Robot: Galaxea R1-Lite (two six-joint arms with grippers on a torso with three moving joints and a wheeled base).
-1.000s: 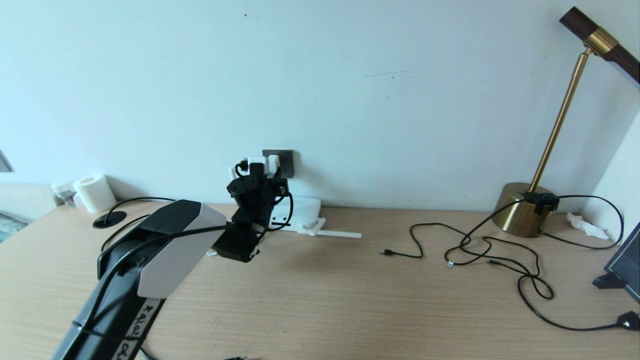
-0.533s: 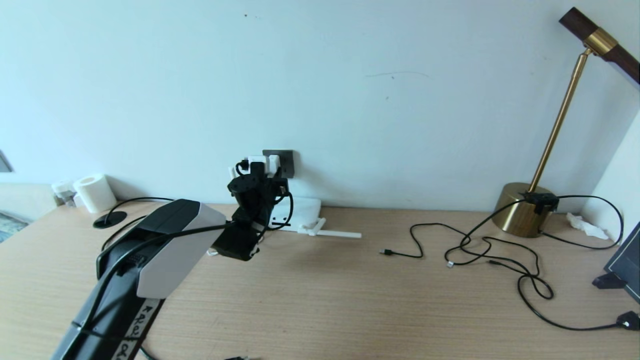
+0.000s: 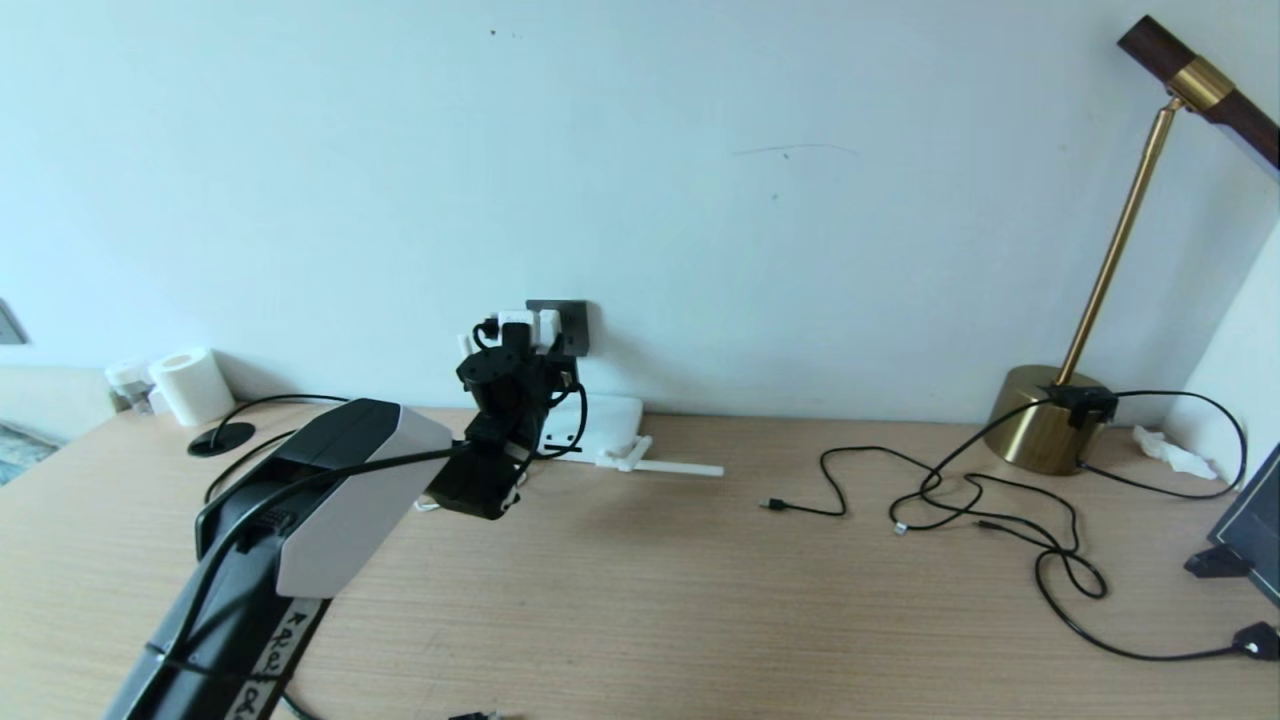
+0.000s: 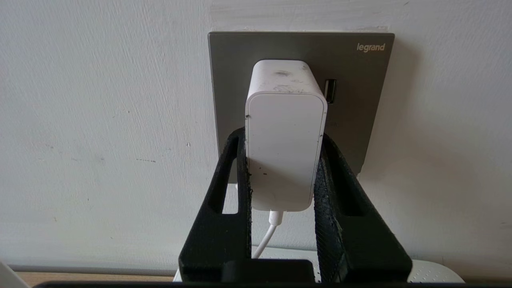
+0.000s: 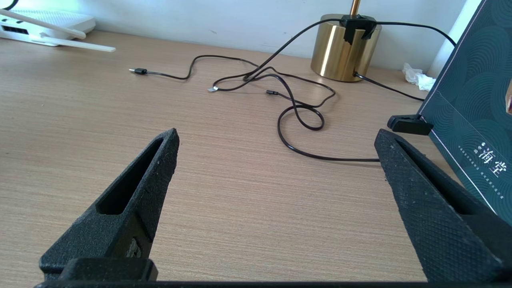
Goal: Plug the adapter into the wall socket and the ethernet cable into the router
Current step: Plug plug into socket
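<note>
The white adapter (image 4: 285,136) stands against the dark grey wall socket (image 4: 360,80), and its thin white cord (image 4: 266,240) hangs down from it. My left gripper (image 4: 282,136) is shut on the adapter's two sides. The head view shows that gripper (image 3: 515,335) raised at the socket (image 3: 573,322), above the flat white router (image 3: 605,415). I cannot see whether the pins are fully in. My right gripper (image 5: 277,134) hovers open over bare desk, outside the head view. The ethernet cable just shows at the bottom edge of the head view.
Thin black cords with small tips (image 3: 960,500) lie tangled on the desk's right half near a brass lamp base (image 3: 1040,420). A dark box (image 5: 472,104) stands at the far right. A paper roll (image 3: 188,385) sits at the back left.
My left gripper has crept slightly closer to the wall socket with the adapter in it. The right arm has not moved.
</note>
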